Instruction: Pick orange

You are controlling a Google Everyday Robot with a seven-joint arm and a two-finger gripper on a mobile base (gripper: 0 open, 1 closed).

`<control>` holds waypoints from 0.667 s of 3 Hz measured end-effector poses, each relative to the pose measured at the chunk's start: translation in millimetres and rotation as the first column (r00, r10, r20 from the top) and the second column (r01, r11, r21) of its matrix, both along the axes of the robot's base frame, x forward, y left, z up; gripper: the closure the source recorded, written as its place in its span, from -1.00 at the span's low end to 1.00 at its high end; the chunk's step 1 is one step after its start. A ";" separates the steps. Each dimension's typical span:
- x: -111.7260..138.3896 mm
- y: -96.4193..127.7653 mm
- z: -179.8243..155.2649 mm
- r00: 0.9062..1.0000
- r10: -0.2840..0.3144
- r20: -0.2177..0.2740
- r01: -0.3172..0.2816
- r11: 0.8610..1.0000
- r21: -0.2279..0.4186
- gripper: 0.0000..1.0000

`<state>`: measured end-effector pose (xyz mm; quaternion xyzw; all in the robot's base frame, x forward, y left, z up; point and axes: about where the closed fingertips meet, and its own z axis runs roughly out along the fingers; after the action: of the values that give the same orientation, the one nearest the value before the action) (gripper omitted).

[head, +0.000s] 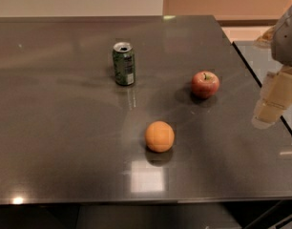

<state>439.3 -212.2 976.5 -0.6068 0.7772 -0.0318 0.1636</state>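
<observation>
The orange (159, 136) is a small round matte fruit lying on the dark table (55, 142), a little in front of its middle. My gripper (272, 104) hangs at the right edge of the view, above the table's right side, well to the right of the orange and apart from it. Nothing shows in it.
A red apple with a stem (205, 84) lies behind and to the right of the orange, between it and the gripper. An open green can (123, 63) stands upright behind and to the left. A second, light grey surface (260, 56) adjoins at the right.
</observation>
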 end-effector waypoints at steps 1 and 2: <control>-0.9 20.4 -7.8 0.998 0.059 0.001 -0.059 0.997 0.051 -1.00; -7.4 57.7 -21.2 0.987 0.164 -0.004 -0.162 0.980 0.115 -1.00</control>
<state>431.9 -154.5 955.3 -0.6583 0.7265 0.0302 0.1950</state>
